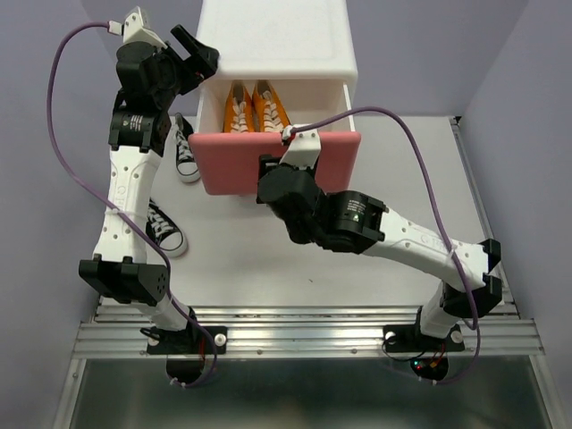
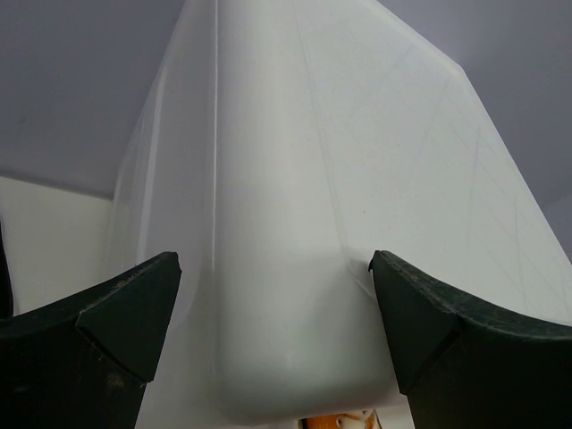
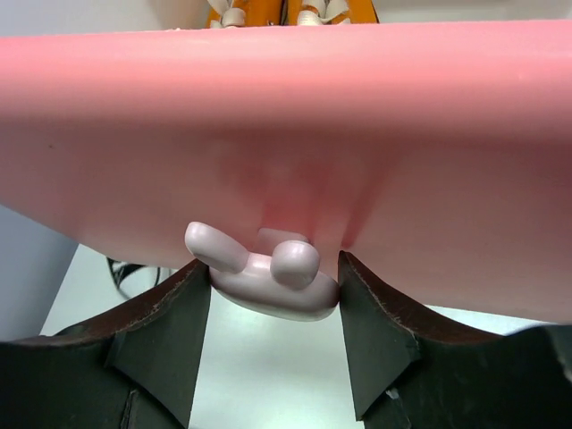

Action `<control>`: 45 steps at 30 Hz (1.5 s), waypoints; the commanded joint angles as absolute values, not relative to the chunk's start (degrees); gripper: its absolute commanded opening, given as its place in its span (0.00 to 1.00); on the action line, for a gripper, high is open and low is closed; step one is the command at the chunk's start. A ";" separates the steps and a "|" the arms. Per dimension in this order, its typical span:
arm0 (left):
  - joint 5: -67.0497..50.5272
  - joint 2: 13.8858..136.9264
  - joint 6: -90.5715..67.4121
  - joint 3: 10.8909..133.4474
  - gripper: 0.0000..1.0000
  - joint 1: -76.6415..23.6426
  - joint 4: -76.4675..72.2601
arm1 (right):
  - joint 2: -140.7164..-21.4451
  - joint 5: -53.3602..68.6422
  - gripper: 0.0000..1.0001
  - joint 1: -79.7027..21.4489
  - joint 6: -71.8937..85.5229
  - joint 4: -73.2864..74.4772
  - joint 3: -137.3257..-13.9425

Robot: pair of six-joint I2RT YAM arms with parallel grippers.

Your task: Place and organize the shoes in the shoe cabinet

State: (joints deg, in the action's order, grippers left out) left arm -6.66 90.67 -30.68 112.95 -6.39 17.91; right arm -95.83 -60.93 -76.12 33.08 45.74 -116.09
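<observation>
The white shoe cabinet (image 1: pixel 277 36) stands at the back with its pink upper drawer (image 1: pixel 279 163) pulled out. Two orange shoes (image 1: pixel 255 107) lie side by side inside it. Two black shoes rest on the table to the left, one (image 1: pixel 186 147) beside the drawer and one (image 1: pixel 165 228) nearer me. My right gripper (image 3: pixel 274 295) is shut on the drawer's white bunny knob (image 3: pixel 268 277), with a finger touching each side. My left gripper (image 2: pixel 275 295) is open and holds nothing, at the cabinet's upper left corner (image 2: pixel 313 179). A sliver of orange shoe (image 2: pixel 344 420) shows below that corner.
The left arm (image 1: pixel 130 192) rises over the two black shoes. The right arm (image 1: pixel 402 237) crosses the table in front of the drawer. The table's right edge (image 1: pixel 469 179) runs beside the purple wall.
</observation>
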 commanded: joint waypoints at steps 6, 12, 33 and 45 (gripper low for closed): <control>-8.96 90.44 -27.24 107.32 0.99 -6.50 27.52 | -94.29 -52.22 0.01 -61.88 16.37 13.81 -109.42; -9.32 89.30 -28.39 104.07 0.99 -6.50 25.40 | -100.45 -47.82 0.01 -54.34 13.18 6.95 -112.93; -8.70 89.03 -28.83 100.28 0.99 -7.03 21.88 | -94.08 -33.76 1.00 -53.78 11.79 -2.69 -101.28; -8.35 88.16 -29.09 98.88 0.99 -7.12 22.06 | -85.43 -37.44 1.00 -58.36 21.88 7.47 -83.59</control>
State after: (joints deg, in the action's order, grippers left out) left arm -6.57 87.15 -34.00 103.11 -6.44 7.14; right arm -85.06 -36.25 -57.63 16.43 4.89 -87.02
